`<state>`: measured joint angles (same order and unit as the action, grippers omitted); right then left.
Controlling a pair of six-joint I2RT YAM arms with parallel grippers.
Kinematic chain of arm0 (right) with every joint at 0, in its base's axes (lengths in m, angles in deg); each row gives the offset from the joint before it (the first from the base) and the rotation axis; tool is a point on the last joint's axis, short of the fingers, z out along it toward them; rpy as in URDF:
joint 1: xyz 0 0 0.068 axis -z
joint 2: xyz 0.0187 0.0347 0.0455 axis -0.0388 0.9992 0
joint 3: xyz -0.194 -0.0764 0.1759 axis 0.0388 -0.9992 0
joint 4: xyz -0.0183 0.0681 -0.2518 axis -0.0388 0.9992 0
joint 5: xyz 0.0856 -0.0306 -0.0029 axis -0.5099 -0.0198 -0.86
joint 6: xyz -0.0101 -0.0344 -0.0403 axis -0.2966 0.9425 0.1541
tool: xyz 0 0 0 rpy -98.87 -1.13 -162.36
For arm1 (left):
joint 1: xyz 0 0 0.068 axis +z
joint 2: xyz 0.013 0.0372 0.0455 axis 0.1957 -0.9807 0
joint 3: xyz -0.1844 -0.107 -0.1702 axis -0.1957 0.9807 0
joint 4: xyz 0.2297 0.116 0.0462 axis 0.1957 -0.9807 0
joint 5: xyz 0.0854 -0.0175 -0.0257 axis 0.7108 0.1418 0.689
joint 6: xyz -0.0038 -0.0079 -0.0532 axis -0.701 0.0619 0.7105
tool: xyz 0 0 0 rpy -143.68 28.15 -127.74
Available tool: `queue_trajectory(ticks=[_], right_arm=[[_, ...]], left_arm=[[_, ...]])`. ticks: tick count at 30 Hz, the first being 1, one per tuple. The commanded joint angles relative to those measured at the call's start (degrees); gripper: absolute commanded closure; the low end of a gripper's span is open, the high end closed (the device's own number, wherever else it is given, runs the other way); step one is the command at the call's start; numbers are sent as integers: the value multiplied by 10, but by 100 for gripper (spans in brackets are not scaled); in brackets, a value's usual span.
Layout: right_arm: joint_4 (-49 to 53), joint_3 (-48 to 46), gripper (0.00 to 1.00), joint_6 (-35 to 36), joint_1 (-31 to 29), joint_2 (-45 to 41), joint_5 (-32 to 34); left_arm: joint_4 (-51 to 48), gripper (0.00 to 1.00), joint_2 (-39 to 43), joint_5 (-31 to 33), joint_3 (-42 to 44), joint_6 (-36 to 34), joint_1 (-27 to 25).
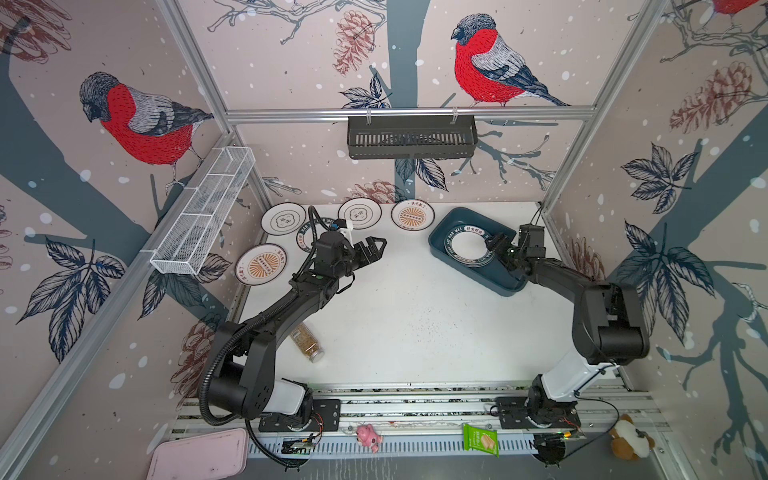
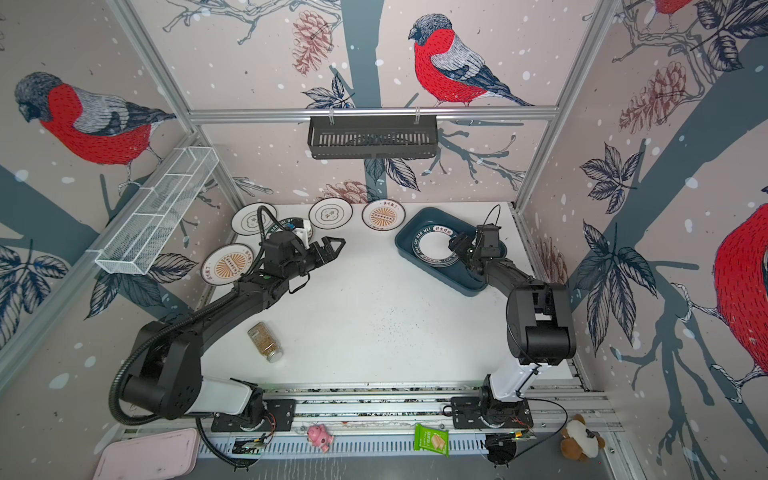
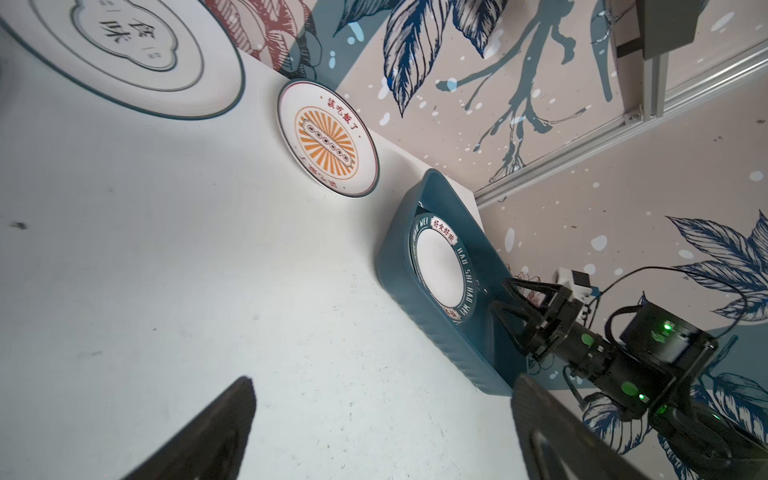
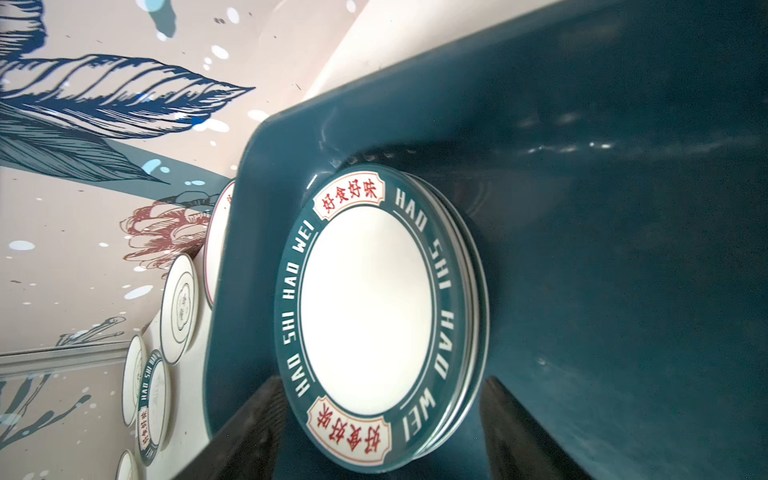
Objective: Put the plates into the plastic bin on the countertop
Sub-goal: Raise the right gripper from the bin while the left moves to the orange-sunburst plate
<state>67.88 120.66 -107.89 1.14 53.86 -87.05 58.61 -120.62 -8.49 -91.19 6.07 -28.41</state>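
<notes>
Green-rimmed plate (image 4: 365, 307) lies in the bin (image 4: 623, 208) between the spread right fingers (image 4: 515, 428)

Lying loose, 10 to 12 o'clock: two round white cloud-centred plates (image 1: 284, 218) (image 1: 360, 213), two orange-sunburst plates (image 1: 412, 215) (image 1: 261, 264), one green-rimmed plate (image 1: 301, 242). One dark teal plastic bin (image 1: 446, 226) at 2 o'clock is holding one plate stack (image 1: 467, 248), count unreadable. One clear spice jar (image 1: 306, 343) is lying at 8 o'clock.

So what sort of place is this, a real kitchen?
Probably a robot test cell dressed as a kitchen counter: bird-wallpaper panels on an aluminium frame, two robot arms bolted to a front rail, plates and a plastic bin on the countertop.
</notes>
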Motion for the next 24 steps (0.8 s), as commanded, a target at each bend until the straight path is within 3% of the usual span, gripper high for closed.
queue_trajectory(ticks=[1,8,13,19,24], right_arm=[[-6,0,22,17,-4,-27,-1],[-46,2,5,40,-30,-85,-42],[-96,-2,1,60,-62,-116,-86],[-145,-15,0,74,-96,-141,-125],[-178,-10,1,74,-123,-122,-198]], left_arm=[[-12,4,21,44,15,4,13],[-41,4,66,110,48,-14,33],[-64,4,93,158,71,-20,51],[-59,4,145,211,134,3,91],[-47,4,187,216,192,32,168]])
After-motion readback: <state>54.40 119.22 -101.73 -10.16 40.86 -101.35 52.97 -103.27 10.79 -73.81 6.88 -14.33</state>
